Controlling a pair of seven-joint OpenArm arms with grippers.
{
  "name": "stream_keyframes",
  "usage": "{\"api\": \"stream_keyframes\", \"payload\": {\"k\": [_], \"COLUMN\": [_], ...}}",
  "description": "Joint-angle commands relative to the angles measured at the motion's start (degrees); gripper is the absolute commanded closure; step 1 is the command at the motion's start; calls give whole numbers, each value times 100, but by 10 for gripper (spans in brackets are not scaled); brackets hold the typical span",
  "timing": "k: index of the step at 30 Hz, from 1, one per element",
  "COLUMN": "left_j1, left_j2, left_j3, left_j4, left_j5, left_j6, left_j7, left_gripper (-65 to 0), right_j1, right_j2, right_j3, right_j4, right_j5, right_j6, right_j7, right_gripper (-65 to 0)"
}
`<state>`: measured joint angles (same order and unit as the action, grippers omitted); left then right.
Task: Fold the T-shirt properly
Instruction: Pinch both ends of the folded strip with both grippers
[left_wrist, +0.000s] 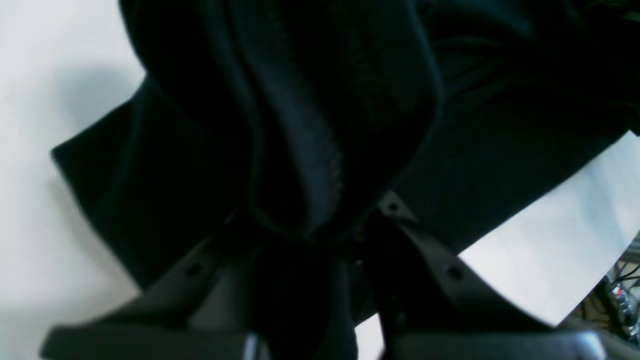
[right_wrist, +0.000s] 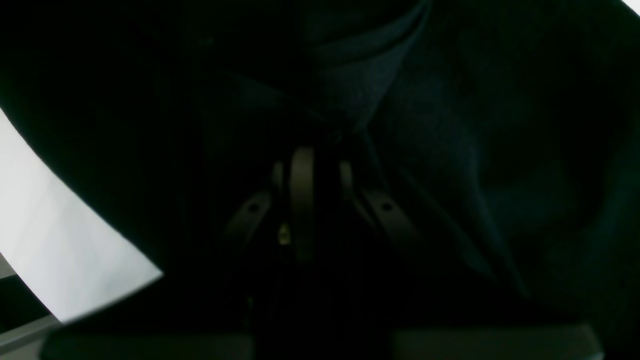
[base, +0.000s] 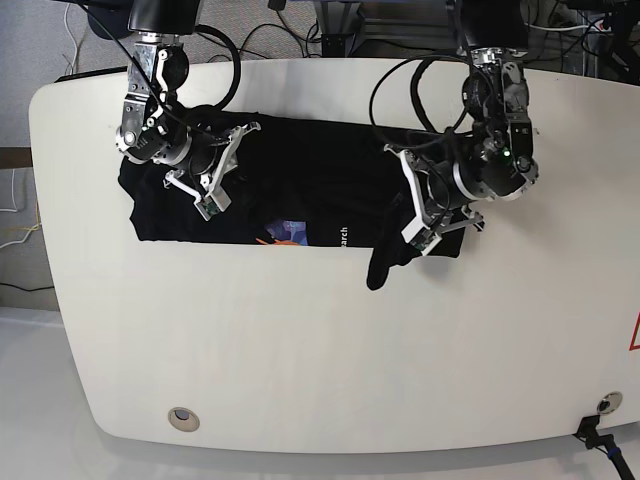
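The T-shirt (base: 300, 190) is lying across the white bench (base: 320, 350) toward 12 o'clock, a sleeve drooping at 6 o'clock below the left gripper (base: 428, 222). It is looking soft, light and floppy, so seams or hems should give the surest hold. The left fingers (left_wrist: 395, 210) are pinching a bunched fold; the right gripper (base: 205, 190) is clamping cloth too. White lettering ending "earch" (base: 342, 236) is showing beside an orange-purple graphic (base: 285, 232).

T-shirt (base: 300, 170) text – partly legible, "earch"
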<state>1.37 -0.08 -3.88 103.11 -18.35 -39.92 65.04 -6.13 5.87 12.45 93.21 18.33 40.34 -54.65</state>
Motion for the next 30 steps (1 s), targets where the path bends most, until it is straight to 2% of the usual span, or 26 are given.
{"api": "stream_keyframes", "payload": {"k": [1,2,3,4,8,9,11,14,16,21,25,30], "left_j1": [-88,-106,-115,-115,-97,-97,-123,-167,-203,-334,-290,-185], "left_j2": [249,249,249,249,249,249,249,223,205,-551,-1096,-1210], "left_j3": [67,67,67,67,67,67,129,366,366,76,-188,-179], "left_j4": [-144,-249,-320,-346,-355,-337,-258,32,340,454,164,-733], "left_j5": [178,178,178,169,169,160,-24,-701,-860,-860,-851,-851], "left_j6": [-8,-8,-8,-8,-8,-8,-8,-8,-8,-8,-8,-8], "left_j7": [-152,-152,-152,-152,-152,-143,-134,-134,-11,24,-486,-794], "left_gripper": [0,0,-39,-102,-417,-480,-556,-570,-570,-570,-570,-570], "right_j1": [11,11,11,11,20,64,90,152,187,204,204,204], "right_j2": [33,33,33,33,33,33,33,33,24,24,24,24], "right_j3": [17,17,17,8,8,8,8,8,8,8,8,8], "right_j4": [37,37,37,37,37,29,20,11,11,11,11,37], "right_j5": [-132,-132,-132,-132,-132,-132,-132,-132,-132,-140,-123,-123], "right_j6": [-34,-34,-34,-34,-34,-34,-34,-34,-34,-34,-34,-34], "right_j7": [-165,-165,-165,-165,-165,-165,-165,-165,-165,-165,-165,-165], "right_gripper": [-67,-67,-67,-67,-67,-67,-67,-67,-67,-67,-67,-65]}}
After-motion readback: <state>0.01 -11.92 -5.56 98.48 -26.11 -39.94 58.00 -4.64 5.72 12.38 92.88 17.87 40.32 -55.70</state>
